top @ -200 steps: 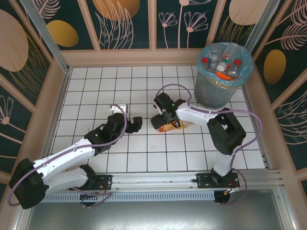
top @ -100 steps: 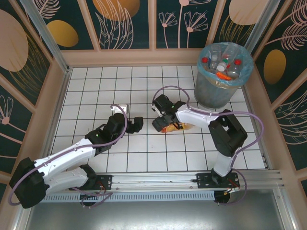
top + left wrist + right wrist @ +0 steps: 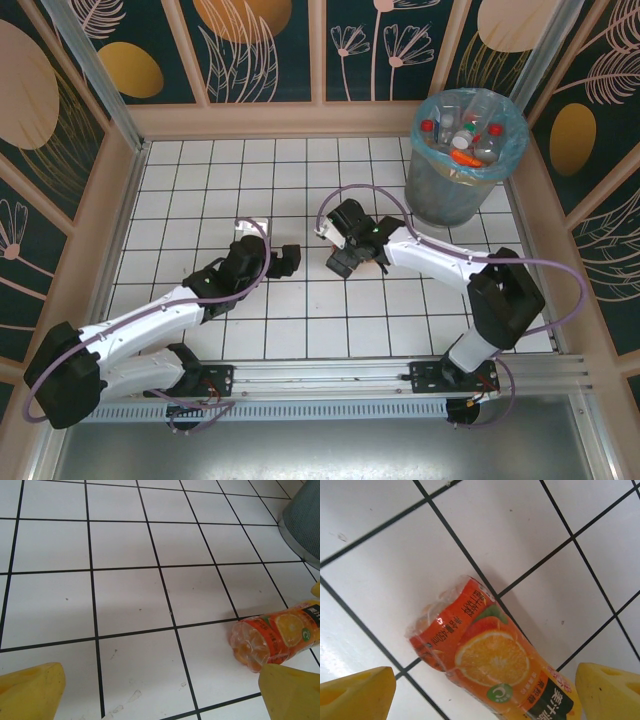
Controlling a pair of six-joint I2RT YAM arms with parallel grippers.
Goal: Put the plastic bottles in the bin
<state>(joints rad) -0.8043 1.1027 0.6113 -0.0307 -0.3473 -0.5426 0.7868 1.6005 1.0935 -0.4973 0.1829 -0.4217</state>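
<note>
Crinkled clear bottle [image 3: 485,650] with a glossy orange label lies on white tiles [image 3: 520,525]. Right claw [image 3: 482,692] straddles it, spread wide. Left claw [image 3: 160,692], at its nine o'clock, gapes empty.

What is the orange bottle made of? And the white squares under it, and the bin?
The orange bottle looks like thin clear plastic: see-through, shiny, crumpled, with a glossy printed label. The tabletop looks like white tiles with dark lines, slightly shiny. The bin looks dull grey, maybe plastic or mesh; its bag is thin, see-through blue plastic.
</note>
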